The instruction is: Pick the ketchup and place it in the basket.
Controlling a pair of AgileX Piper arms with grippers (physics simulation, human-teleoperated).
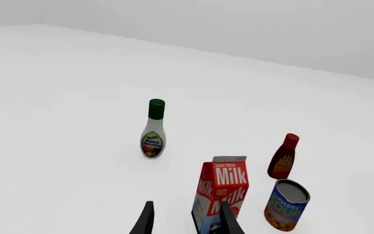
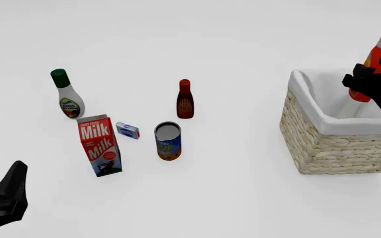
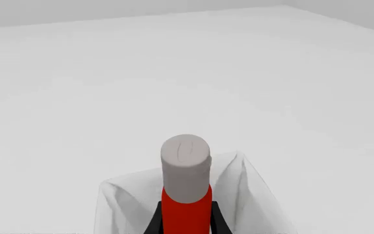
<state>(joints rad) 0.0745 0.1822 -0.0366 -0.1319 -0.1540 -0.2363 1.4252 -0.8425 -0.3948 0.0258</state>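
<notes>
The ketchup [image 2: 378, 55], a red-orange bottle with a white-grey cap, hangs tilted over the far right part of the basket [image 2: 323, 134]. My right gripper [image 2: 366, 79] is shut on its body. In the right wrist view the ketchup [image 3: 185, 195] stands between the two black fingers [image 3: 154, 222], with the basket's white cloth lining [image 3: 119, 200] below it. My left gripper [image 2: 2, 196] stays low at the near left, away from the basket, and its fingers [image 1: 144, 222] are spread with nothing between them.
A milk carton [image 2: 99, 145], a white bottle with a green cap [image 2: 67, 94], a dark red-brown bottle [image 2: 184, 99], a tin can [image 2: 168, 141] and a small blue-white box [image 2: 127, 130] stand on the left half of the table.
</notes>
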